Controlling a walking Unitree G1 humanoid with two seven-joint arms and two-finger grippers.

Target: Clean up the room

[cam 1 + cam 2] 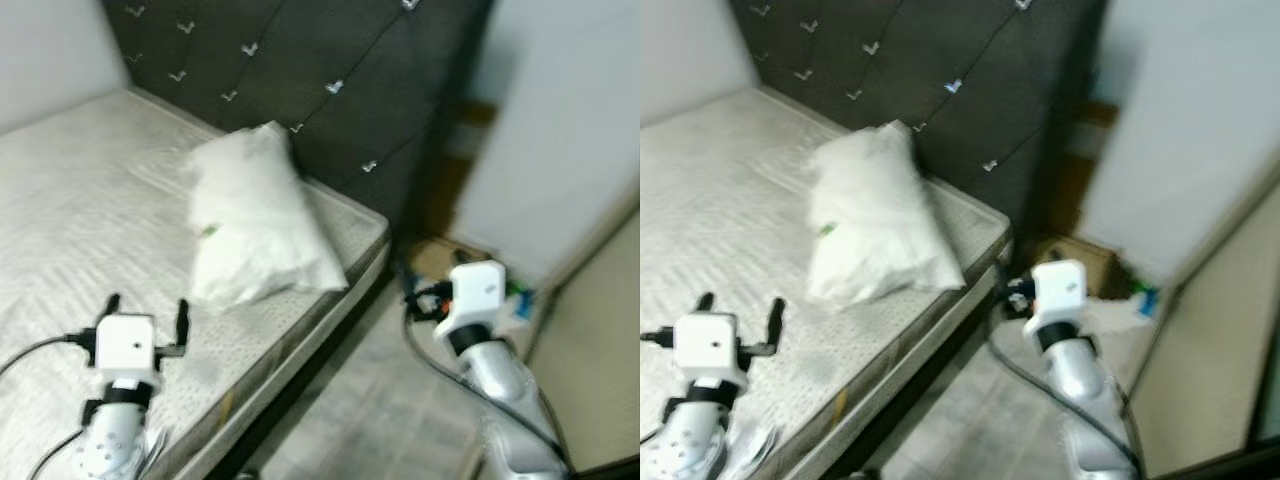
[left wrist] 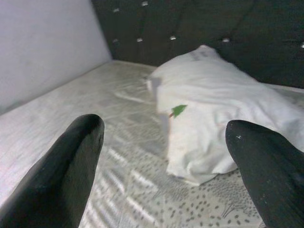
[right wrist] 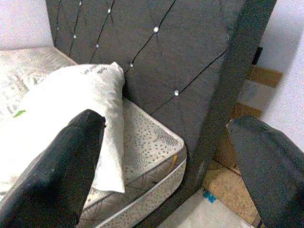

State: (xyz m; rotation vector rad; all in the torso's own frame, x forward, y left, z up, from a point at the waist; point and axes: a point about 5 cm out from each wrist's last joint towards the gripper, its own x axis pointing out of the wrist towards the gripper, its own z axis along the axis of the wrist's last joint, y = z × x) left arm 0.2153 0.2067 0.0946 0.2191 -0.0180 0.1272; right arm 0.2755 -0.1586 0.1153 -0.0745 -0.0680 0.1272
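Hovering over the bare mattress [image 1: 70, 200] at about 7 o'clock in the head view, the left gripper [image 1: 148, 312] is holding its two black fingers [image 2: 61, 175] spread apart, gripping nothing. A white pillow [image 1: 255, 215] is lying near the mattress's corner at 2 o'clock from that gripper, its upper end leaning against the dark tufted headboard [image 1: 330, 90]; a small green mark [image 2: 178, 110] is showing on its side. The right gripper [image 3: 166, 156] is hanging off the bed edge at 4 o'clock, over the floor [image 1: 380, 410], fingers parted and empty, pointing toward the headboard's end. A brown cardboard box [image 1: 1080, 255] is sitting on the floor beyond it, beside the white wall [image 1: 570, 130].
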